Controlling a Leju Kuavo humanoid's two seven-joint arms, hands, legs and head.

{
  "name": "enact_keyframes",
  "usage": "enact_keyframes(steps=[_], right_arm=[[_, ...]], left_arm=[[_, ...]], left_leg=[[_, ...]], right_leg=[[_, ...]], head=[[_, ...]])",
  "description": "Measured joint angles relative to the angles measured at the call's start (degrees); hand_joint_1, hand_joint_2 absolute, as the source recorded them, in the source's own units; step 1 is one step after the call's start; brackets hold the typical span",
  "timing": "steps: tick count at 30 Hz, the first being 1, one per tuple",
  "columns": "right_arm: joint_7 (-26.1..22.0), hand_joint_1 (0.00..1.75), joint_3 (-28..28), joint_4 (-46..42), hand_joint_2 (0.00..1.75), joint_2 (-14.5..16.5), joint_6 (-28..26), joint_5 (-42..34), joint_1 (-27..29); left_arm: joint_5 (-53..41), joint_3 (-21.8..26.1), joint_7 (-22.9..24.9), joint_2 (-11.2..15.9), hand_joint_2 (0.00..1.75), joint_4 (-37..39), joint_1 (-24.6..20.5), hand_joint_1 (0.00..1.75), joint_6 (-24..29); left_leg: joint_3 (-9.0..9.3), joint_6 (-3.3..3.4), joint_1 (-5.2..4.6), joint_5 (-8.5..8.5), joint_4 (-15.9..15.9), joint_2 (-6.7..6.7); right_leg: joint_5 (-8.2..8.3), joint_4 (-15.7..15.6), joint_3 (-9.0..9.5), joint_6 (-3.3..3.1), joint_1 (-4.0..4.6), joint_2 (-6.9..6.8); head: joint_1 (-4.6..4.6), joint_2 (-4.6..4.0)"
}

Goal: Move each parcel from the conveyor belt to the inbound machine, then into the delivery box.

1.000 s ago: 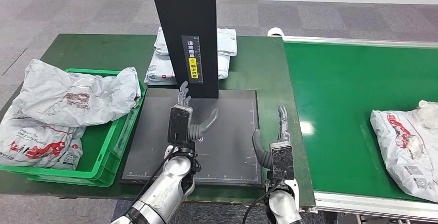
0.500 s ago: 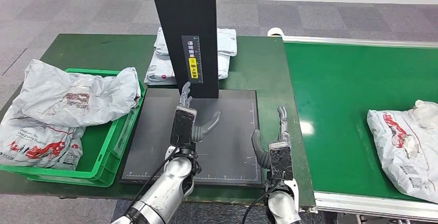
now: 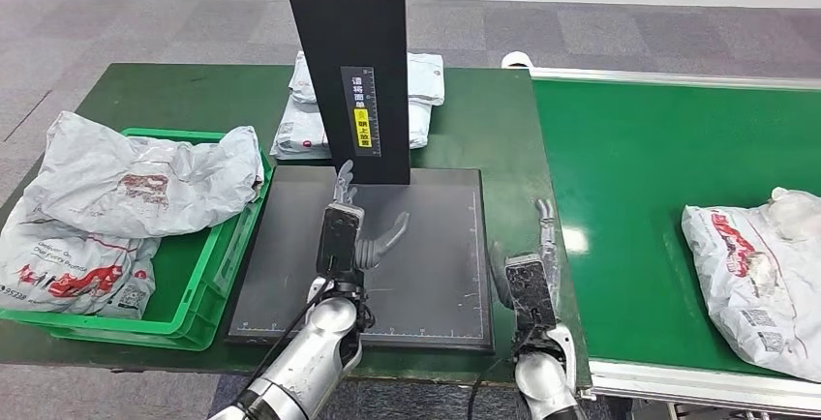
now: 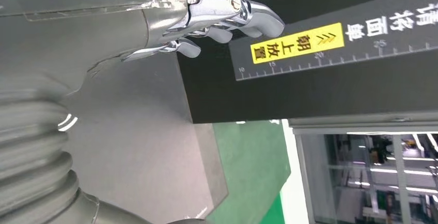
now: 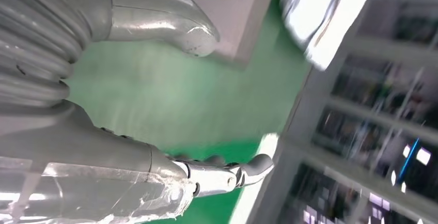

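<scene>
Head view: green crate (image 3: 208,289) holds grey parcels (image 3: 136,188); left hand (image 3: 347,231) and right hand (image 3: 531,275) released, empty.

Grey carpet floor (image 3: 145,23) behind green table (image 3: 194,91).

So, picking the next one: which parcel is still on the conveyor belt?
The white parcel with red print at the belt's right edge; the others lie in the green crate or behind the black column.

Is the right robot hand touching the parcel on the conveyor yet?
Apart. The head view shows the right robot hand at the table's edge, with bare green belt between it and the parcel.
</scene>
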Motion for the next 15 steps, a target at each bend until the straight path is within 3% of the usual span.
enact_keyframes(steps=[10,15], right_arm=[[1.68,0.0,-3.95,0.5,1.75,-1.48,-1.49,5.89,-0.06],[7.82,0.0,-6.7,0.56,1.75,-2.88,-6.76,14.95,0.03]], left_arm=[[-1.25,0.11,0.26,0.01,1.75,0.72,0.02,0.0,0.77],[-1.35,0.11,0.04,0.03,1.75,0.77,0.17,0.0,-0.25]], left_leg=[[0.0,0.0,0.0,0.0,0.0,0.01],[0.01,0.0,-0.01,0.0,0.0,-0.01]], right_leg=[[0.0,0.0,-0.02,0.0,0.01,0.01],[0.0,0.0,-0.01,0.0,-0.01,-0.02]], head=[[0.0,0.0],[-0.01,0.0]])
